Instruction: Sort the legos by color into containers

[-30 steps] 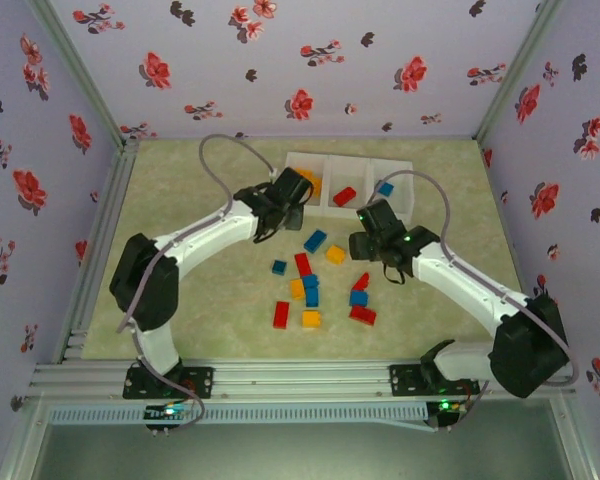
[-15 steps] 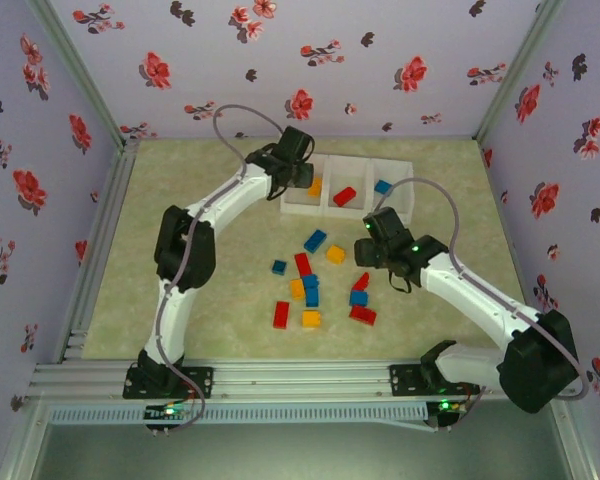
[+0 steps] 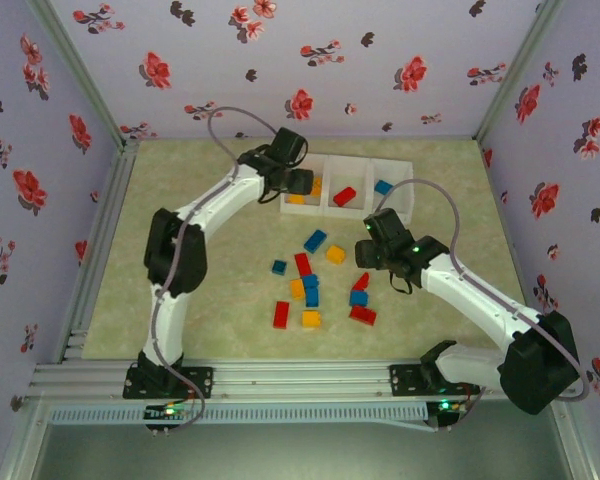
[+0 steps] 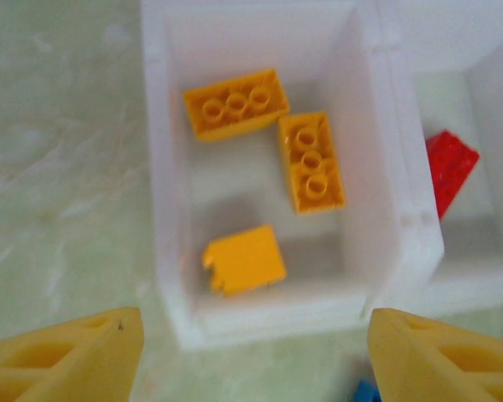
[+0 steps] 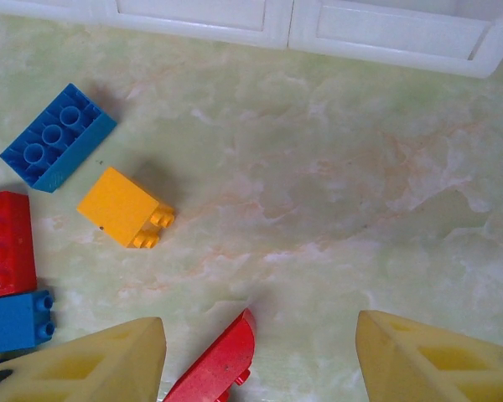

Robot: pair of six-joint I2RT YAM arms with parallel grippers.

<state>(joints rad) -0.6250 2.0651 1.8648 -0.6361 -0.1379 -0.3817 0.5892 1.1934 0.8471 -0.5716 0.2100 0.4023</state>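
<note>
We are hovering left hand (image 4: 256, 325), released, empty, over low white plastic tray (image 4: 161, 167): three orange-yellow plastic bricks (image 4: 235, 102) lying beneath, colour-sorted; right hand (image 5: 260, 322), spread, is hovering near red plastic brick (image 5: 218, 360), orange-yellow one likely next pick.

White tray (image 4: 155, 167); legos (image 5: 57, 146) in orange-yellow, red and blue; pale green table (image 5: 318, 167) with faint marbling; lilac walls (image 3: 300, 60) scattered with red and dark flowers; yellow fingers (image 4: 67, 356) on white arms (image 3: 475, 298) with black joints
</note>
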